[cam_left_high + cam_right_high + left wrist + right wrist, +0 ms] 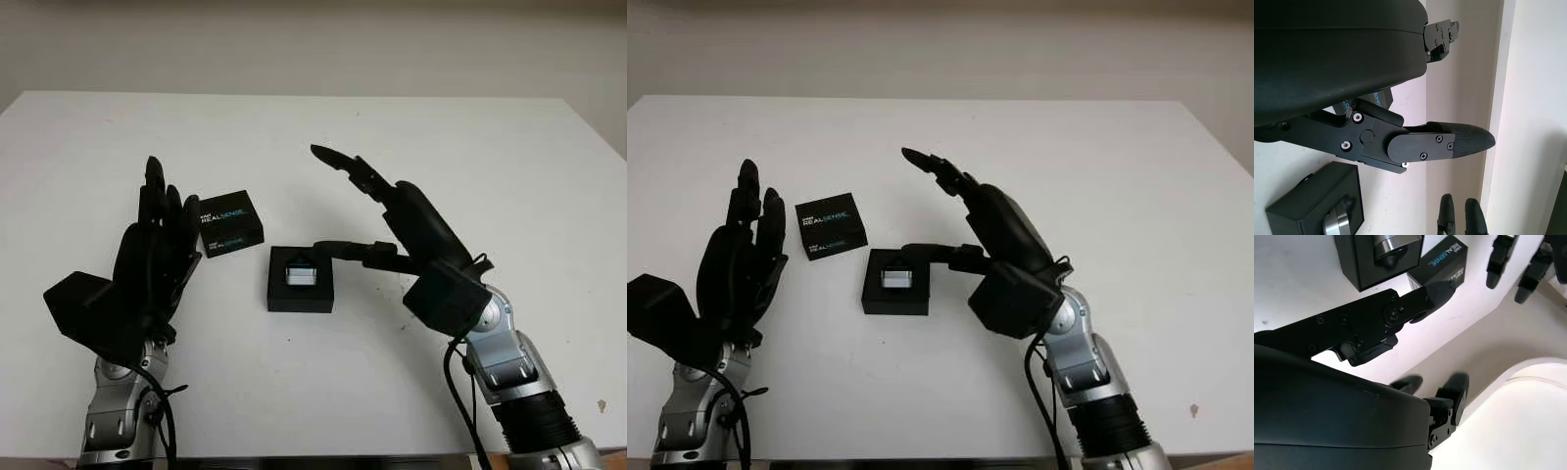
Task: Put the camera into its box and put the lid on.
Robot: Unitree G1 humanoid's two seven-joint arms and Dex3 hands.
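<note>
We see the camera [300, 271] sitting inside its open black box [301, 298] near the middle of the white desk [490, 176], its silver body lying with the long axis left to right and its face turned upward. In the right wrist view the camera's rounded silver end [1395, 242] and a dark lens-like part show above the box wall, cut off by the picture's edge, so we cannot make out the rest of it. The lid [229, 222], a black square printed with REALSENSE lettering, lies flat on the desk just beyond and to the left of the box, slightly turned, and apart from it.

Our right hand [411, 230] is raised to the right of the box, palm facing left. Its fingers are apart and hold nothing: the upper fingers [345, 164] stretch up and toward the far left above the desk, while the thumb [353, 252] reaches level toward the box's far right corner; we cannot tell whether it touches the rim.

Our left hand [152, 257] stands upright to the left of the box, just beside the near left of the lid, open, its fingers [157, 191] pointing away toward the far side and gripping nothing. In the left wrist view, one finger [1449, 142] reaches across, with part of the lid [1382, 98] hidden behind the hand's shell.
</note>
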